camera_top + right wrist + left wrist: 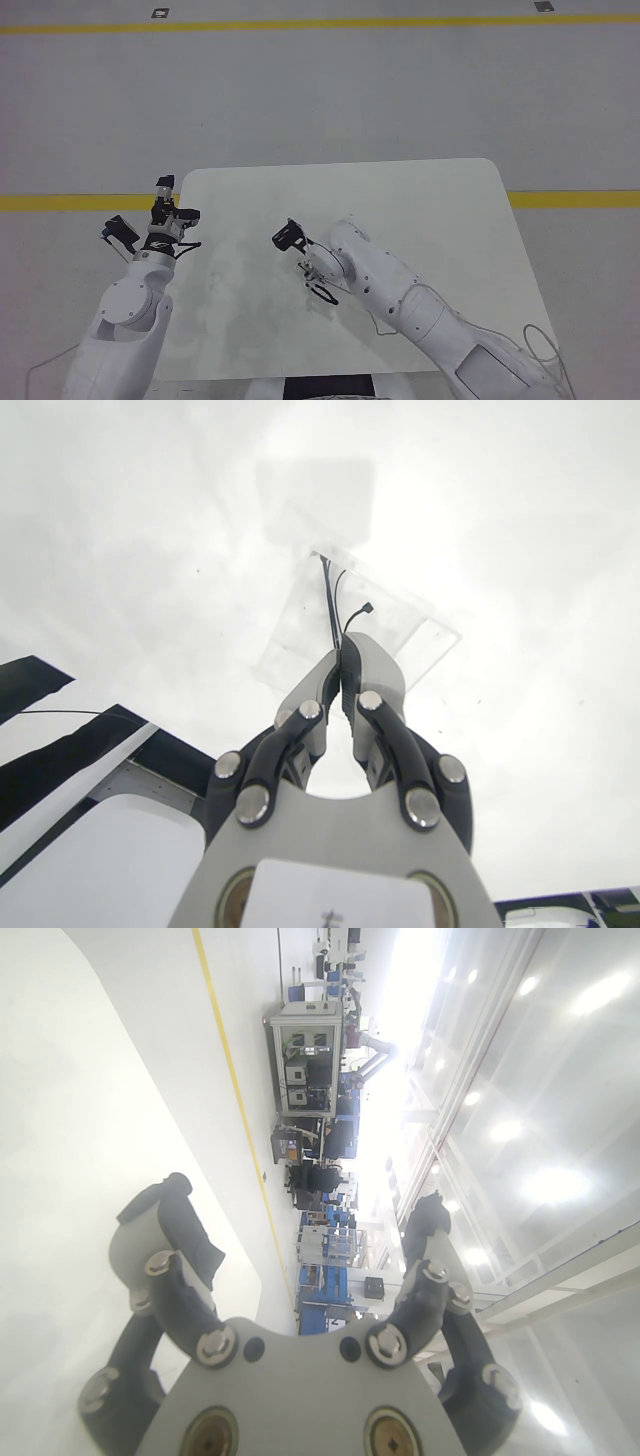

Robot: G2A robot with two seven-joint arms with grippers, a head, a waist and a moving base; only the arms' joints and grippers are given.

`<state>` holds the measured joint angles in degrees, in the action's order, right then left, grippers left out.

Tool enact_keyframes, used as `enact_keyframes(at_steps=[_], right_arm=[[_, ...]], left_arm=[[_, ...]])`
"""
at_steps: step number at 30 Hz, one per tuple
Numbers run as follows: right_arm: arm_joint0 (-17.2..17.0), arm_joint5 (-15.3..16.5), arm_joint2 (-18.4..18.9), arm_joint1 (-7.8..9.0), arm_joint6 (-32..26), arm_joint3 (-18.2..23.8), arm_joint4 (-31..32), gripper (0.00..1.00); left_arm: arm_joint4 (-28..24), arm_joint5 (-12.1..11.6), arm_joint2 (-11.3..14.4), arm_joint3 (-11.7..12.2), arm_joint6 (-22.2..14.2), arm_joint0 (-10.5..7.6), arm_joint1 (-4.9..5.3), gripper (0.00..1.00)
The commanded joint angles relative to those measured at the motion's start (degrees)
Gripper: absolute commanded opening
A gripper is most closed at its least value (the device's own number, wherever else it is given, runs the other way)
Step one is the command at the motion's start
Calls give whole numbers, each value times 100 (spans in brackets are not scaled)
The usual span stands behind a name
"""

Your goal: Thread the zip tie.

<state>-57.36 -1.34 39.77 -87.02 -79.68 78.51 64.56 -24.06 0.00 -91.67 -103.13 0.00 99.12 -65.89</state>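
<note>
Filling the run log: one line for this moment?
right pincer: shut on zip tie | left pincer: open, empty | clear tray: on table

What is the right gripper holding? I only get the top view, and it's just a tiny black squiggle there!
Observer: The right gripper is shut on a thin black zip tie.
Operator: Is anything under it?
Observer: A clear plastic tray lies on the table beneath it.
Operator: What about the left gripper?
Observer: The left gripper is open, holding nothing.
</note>
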Motion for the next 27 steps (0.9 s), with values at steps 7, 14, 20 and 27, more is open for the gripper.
enact_keyframes(at_steps=[7,14,20,27], right_arm=[[-498,436,836,254,107,989,-757,0],[-940,709,1436,378,891,1413,-1597,0],[-942,884,1511,401,995,1330,-1898,0],[-942,884,1511,401,995,1330,-1898,0]], left_arm=[[0,0,0,0,0,0,0,100],[0,0,0,0,0,0,0,100],[0,0,0,0,0,0,0,100],[0,0,0,0,0,0,0,100]])
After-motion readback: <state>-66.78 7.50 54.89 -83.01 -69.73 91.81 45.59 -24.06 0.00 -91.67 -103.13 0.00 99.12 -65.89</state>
